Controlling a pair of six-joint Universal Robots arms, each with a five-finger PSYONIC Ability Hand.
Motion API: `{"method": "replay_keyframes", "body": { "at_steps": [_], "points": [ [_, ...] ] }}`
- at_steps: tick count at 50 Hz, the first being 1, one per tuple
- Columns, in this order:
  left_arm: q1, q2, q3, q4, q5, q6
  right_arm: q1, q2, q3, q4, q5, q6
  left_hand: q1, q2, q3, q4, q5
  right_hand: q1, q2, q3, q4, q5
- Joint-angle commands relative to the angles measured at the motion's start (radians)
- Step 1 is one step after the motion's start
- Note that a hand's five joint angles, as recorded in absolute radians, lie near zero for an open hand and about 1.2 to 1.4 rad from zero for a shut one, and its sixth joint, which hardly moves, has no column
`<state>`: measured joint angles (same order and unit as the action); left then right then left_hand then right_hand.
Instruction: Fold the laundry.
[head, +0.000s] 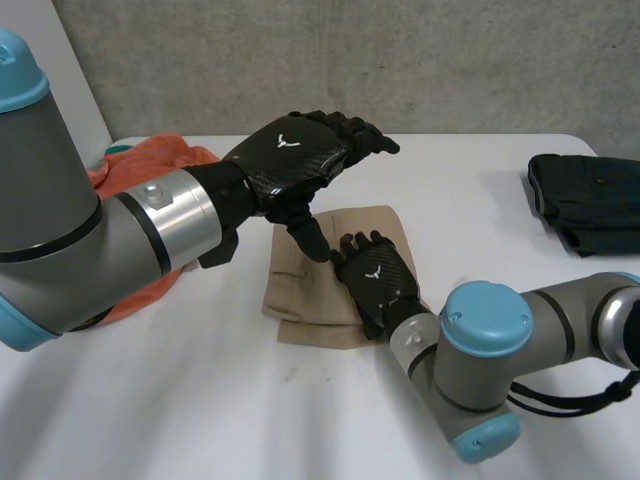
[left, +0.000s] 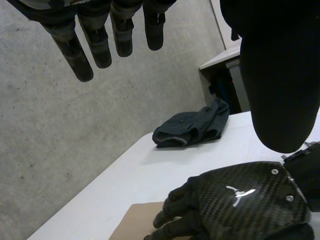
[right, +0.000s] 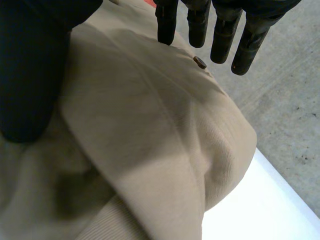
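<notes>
A folded tan garment (head: 315, 275) lies on the white table (head: 200, 400) near the middle. My right hand (head: 375, 280) rests flat on its right part, fingers straight and open; in the right wrist view the tan cloth (right: 150, 130) lies under those fingers (right: 222, 30), with a small dark button (right: 200, 62) at the fingertips. My left hand (head: 300, 150) hovers open above the garment's far edge, thumb pointing down toward the cloth. The left wrist view shows its straight fingers (left: 100, 35) in the air above my right hand (left: 240, 205).
An orange garment (head: 150, 165) lies bunched at the far left, partly behind my left arm. A folded dark garment (head: 590, 200) sits at the far right edge of the table, also seen as a dark pile (left: 192, 127) beyond the left hand. A grey wall stands behind.
</notes>
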<state>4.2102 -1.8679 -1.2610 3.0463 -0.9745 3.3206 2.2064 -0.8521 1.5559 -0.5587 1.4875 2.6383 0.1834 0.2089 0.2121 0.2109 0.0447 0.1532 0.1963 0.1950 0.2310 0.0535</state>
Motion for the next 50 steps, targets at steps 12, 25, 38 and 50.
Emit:
{"method": "replay_keyframes", "body": {
  "at_steps": [12, 25, 38, 50],
  "points": [
    [0.002, 0.0, -0.001, 0.0, -0.001, -0.003, -0.001, 0.128, -0.257, 0.023, 0.004, 0.008, 0.021, -0.004, -0.007, -0.006, -0.014, 0.155, 0.111, 0.113, 0.077, 0.08],
    [0.002, 0.0, -0.005, 0.0, -0.001, -0.003, -0.019, 0.251, -0.522, 0.264, -0.003, 0.028, 0.027, 0.002, -0.002, 0.0, -0.009, 1.243, 1.2, 1.201, 1.165, 1.168],
    [0.022, 0.036, -0.001, 0.002, -0.001, -0.004, -0.184, 0.101, -0.56, 0.106, -0.079, 0.031, 0.03, 0.005, 0.001, 0.003, -0.006, 1.243, 1.2, 1.201, 1.165, 1.168],
    [0.021, 0.056, -0.003, 0.0, -0.003, -0.007, -0.48, 0.093, -0.683, -0.004, -0.252, 0.037, 0.027, 0.002, -0.002, 0.0, -0.009, 1.243, 1.2, 1.201, 1.165, 1.168]
  ]
}}
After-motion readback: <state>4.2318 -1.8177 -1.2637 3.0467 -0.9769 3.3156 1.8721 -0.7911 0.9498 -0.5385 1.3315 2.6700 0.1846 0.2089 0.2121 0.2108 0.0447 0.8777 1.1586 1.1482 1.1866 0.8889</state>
